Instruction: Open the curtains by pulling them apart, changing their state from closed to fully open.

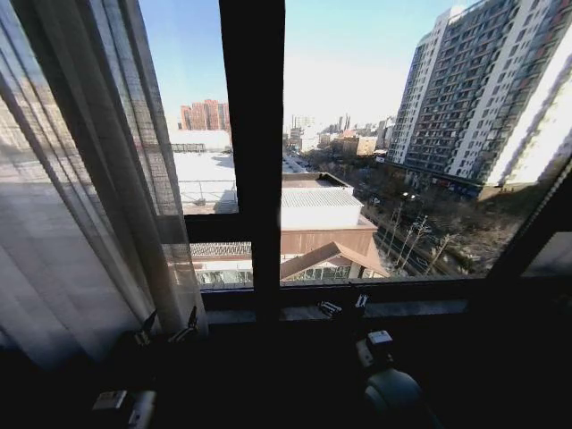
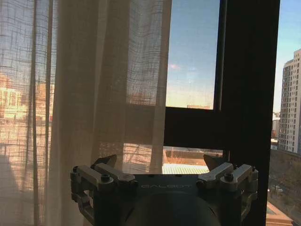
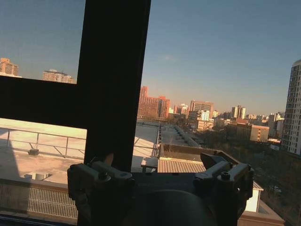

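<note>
- Now the curtains (image 1: 80,179) hang bunched at the window's left side — most glass bare
- left tool (image 1: 166,327) spread wide, empty, just beside their hem
- right tool (image 1: 343,307) gapes too, low at the sill (image 1: 420,308) — holding nothing

Curtains (image 1: 80,206) hang bunched left; window frame (image 1: 252,152) bars the middle.

- The place is a room high up in a city building, most likely a flat or an office; which one cannot be told.
- A big window with a dark frame (image 1: 253,134) looks down on roofs, streets and a tall apartment block (image 1: 487,89).
- Sheer white curtains (image 1: 80,197) hang at the left side of the glass.
</note>
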